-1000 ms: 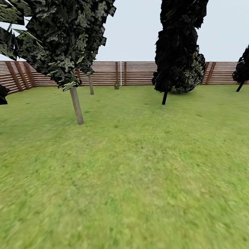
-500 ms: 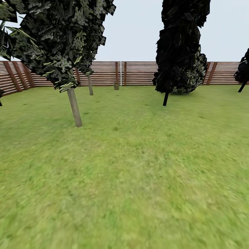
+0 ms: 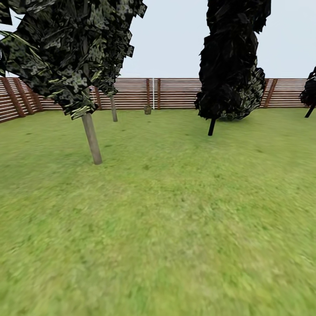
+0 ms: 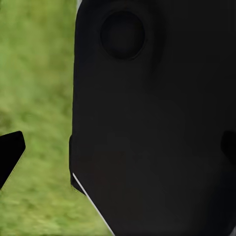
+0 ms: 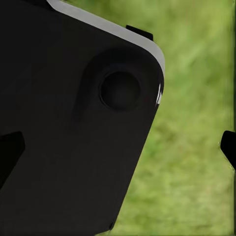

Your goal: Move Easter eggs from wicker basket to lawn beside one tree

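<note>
Meanwhile the view has crept toward the pale-trunked tree (image 3: 91, 138) at frame left, the small, perhaps wicker, basket (image 3: 148, 109) by the fence (image 3: 175, 93) remaining distant; finger state cannot be told.

A black-foliaged tree (image 3: 230, 61) stood on a thin black trunk, right of centre, before the slatted wooden fence (image 3: 175, 93); a second dark tree (image 3: 309, 94) showed at the far right; pale grey sky (image 3: 169, 39) hung above.

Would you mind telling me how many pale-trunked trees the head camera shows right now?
2: a near tree on the left of the lawn, and a farther tree by the fence. Foliage may hide others.
</note>
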You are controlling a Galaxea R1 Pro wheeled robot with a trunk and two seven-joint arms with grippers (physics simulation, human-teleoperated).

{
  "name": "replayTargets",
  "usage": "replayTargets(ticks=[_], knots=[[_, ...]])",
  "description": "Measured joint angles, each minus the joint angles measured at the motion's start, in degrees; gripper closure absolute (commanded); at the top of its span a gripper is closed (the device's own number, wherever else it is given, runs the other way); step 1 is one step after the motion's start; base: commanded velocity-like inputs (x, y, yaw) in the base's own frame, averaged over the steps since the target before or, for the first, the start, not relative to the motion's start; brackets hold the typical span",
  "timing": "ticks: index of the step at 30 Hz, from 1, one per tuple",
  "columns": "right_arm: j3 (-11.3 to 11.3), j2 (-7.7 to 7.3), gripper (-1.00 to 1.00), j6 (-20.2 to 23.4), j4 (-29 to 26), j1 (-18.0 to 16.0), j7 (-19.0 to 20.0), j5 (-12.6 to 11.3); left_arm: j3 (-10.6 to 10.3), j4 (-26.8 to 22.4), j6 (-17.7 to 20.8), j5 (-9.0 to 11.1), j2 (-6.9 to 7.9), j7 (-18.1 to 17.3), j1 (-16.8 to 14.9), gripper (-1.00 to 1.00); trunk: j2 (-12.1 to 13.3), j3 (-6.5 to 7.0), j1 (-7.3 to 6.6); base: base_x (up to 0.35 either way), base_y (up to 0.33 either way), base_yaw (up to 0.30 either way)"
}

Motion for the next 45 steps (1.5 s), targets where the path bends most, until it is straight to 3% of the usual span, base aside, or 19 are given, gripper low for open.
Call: replayTargets(ticks=[45], knots=[[0.00, -0.09, -1.00, -0.04, 0.18, -0.01, 0.41, 0.55, 0.01, 0.06, 0.01, 0.00, 0.03, 0.02, 0.00, -1.00, 0.00, 0.00, 0.00, 0.327, 0.000, 0.000]])
